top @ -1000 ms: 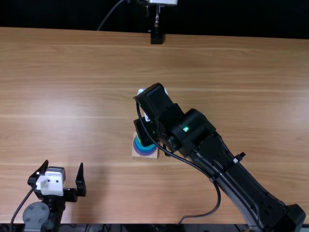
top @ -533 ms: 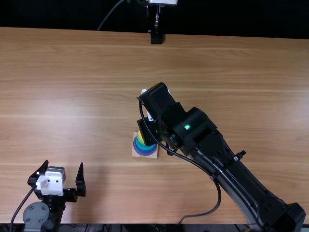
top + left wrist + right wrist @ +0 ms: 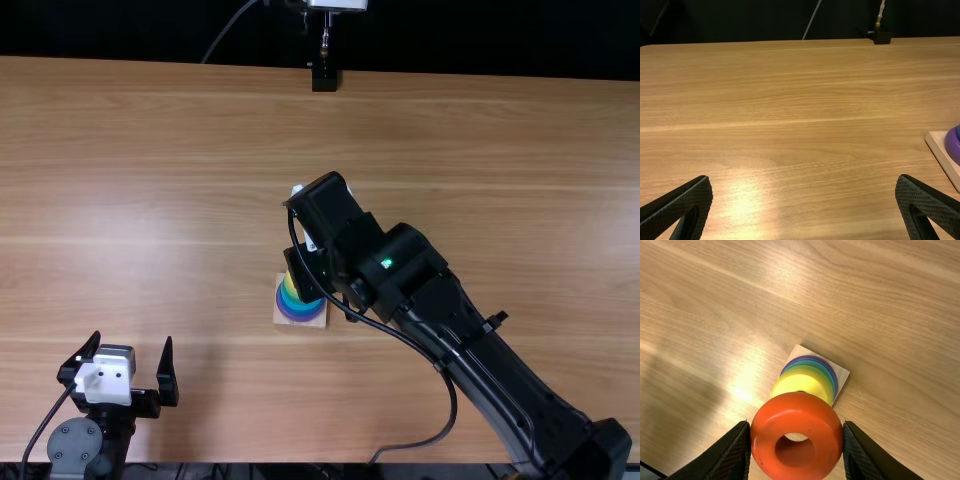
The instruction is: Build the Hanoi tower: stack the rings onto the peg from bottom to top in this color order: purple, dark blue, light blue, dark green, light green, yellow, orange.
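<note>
Right wrist view, bottom centre: my right gripper (image 3: 796, 424) grips the orange ring (image 3: 764, 440) near the mid-frame stack (image 3: 832, 375). Yellow ring (image 3: 799, 383) tops it; only orange left, I'd judge. Left gripper (image 3: 804, 177) wide apart, empty.

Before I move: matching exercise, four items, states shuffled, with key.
1. Orange ring
2. Purple ring
3. Left tool
4. Yellow ring

A. Open, at the table's near left
B. Uppermost of the stacked rings
C. Gripped by the right tool
D. Lowest ring, on the wooden base

Pairs: 1-C, 2-D, 3-A, 4-B
</note>
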Action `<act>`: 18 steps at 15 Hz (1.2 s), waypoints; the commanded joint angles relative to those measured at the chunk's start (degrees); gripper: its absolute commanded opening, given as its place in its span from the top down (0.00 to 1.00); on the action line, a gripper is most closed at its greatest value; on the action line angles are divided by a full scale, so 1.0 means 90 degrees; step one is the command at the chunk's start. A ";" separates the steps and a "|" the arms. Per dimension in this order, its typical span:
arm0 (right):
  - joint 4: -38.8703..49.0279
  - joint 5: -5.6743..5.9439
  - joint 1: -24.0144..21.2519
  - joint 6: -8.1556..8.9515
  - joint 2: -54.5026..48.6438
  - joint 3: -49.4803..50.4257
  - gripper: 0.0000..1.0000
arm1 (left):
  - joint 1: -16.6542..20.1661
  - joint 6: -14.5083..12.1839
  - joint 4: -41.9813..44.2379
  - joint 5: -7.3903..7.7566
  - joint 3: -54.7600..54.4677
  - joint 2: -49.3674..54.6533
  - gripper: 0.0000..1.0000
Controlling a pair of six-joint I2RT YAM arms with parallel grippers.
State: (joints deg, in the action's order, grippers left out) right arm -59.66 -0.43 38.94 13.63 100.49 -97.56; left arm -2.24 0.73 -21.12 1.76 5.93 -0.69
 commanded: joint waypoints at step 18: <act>0.0387 0.0985 -0.0684 0.0091 -0.1097 0.0146 0.00 | 0.0034 -0.0081 -0.0512 0.0062 -0.0659 0.0076 0.00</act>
State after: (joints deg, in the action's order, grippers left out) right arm -55.05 4.69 34.13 14.24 92.86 -97.54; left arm -2.24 0.75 -21.10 1.72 5.93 -0.67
